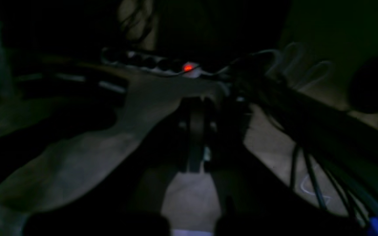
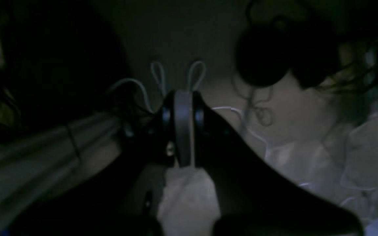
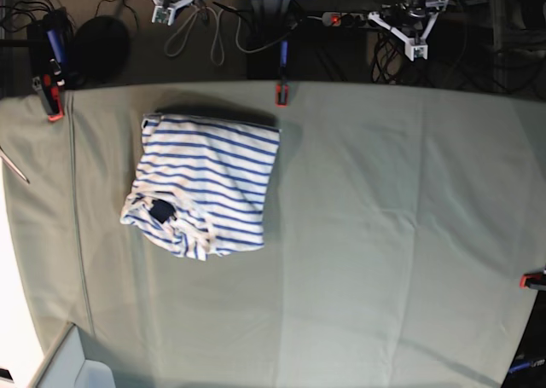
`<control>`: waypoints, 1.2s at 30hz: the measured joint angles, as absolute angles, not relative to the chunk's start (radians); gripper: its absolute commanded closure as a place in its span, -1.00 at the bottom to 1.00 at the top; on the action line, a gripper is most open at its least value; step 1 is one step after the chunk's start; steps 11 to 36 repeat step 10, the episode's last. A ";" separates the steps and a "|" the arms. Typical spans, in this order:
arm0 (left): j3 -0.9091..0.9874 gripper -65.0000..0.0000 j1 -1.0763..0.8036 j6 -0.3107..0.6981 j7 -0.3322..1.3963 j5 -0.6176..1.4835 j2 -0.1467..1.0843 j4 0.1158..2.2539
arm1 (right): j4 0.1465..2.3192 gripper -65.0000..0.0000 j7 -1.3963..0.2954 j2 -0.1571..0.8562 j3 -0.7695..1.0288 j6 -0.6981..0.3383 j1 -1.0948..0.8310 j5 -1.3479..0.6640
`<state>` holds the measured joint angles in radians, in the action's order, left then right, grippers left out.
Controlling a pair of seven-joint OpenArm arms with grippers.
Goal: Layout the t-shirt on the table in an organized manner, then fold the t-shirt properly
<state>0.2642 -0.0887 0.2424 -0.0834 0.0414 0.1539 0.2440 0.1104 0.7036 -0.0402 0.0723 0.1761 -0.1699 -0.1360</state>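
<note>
The t-shirt [image 3: 205, 192], white with thin blue stripes, lies folded into a rough rectangle on the left half of the table [image 3: 384, 234], with its navy label [image 3: 159, 209] showing near the lower left. Both arms are drawn back beyond the table's far edge and touch nothing. My left gripper [image 3: 415, 31] is at the upper right of the base view. In the dark left wrist view its fingers [image 1: 196, 108] are pressed together and empty. At the upper left is my right gripper [image 3: 166, 8], whose fingers [image 2: 183, 105] are also shut and empty in its own wrist view.
Red clamps [image 3: 280, 92] [image 3: 53, 98] [image 3: 533, 279] grip the table cloth at its edges. Behind the table lie a power strip with a red light [image 1: 188, 68], loose cables [image 3: 213, 30] and a round black object [image 3: 101, 47].
</note>
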 measured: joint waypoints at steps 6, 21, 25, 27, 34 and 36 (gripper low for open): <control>0.266 1.00 -0.074 0.183 -0.088 0.043 0.150 0.187 | 0.110 1.00 0.704 -0.042 -0.049 0.210 -0.164 -0.136; 0.263 1.00 -0.081 0.146 -0.087 0.041 0.146 0.175 | 0.110 1.00 0.704 -0.041 -0.049 0.211 -0.162 -0.136; 0.263 1.00 -0.081 0.146 -0.087 0.041 0.146 0.175 | 0.110 1.00 0.704 -0.041 -0.049 0.211 -0.162 -0.136; 0.263 1.00 -0.081 0.146 -0.087 0.041 0.146 0.175 | 0.110 1.00 0.704 -0.041 -0.049 0.211 -0.162 -0.136; 0.263 1.00 -0.081 0.146 -0.087 0.041 0.146 0.175 | 0.110 1.00 0.704 -0.041 -0.049 0.211 -0.162 -0.136; 0.263 1.00 -0.081 0.146 -0.087 0.041 0.146 0.175 | 0.110 1.00 0.704 -0.041 -0.049 0.211 -0.162 -0.136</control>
